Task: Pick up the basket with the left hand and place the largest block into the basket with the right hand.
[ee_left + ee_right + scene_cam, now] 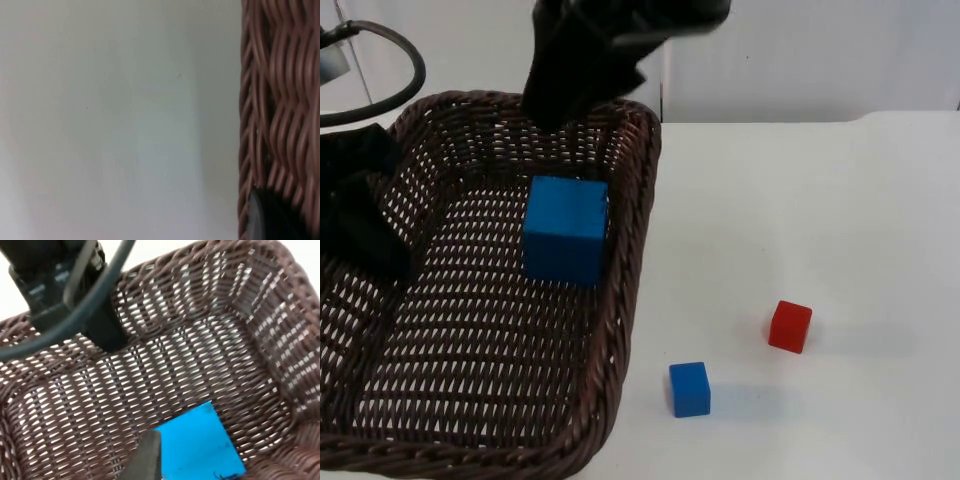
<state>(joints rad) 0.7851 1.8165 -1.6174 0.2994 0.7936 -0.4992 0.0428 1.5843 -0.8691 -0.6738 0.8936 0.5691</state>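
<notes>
1. the left gripper (370,235) sits at the basket's left wall, black against the weave; in the left wrist view its fingertip (272,217) lies right against the wicker, so it looks clamped on the basket (630,250) — one finger inside, the rest hidden.
2. the right gripper (575,95) hangs over the basket's far rim, above the inside. i cannot tell whether its fingers are apart or together; nothing is held between them that i can see.
3. the large blue block (566,229) lies inside the basket, on the woven floor, close to the right-hand wall. the right wrist view looks down on it too (200,445), just beside a dark fingertip.
4. the basket is dark brown wicker, rectangular, open-topped, taking up the left of the white table (820,200).
5. out on the table, well apart from the basket — a small blue block (689,389) near the basket's front corner, and a small red block (790,326) beside it, further right.
6. a grey partition wall (800,50) stands behind the table.
</notes>
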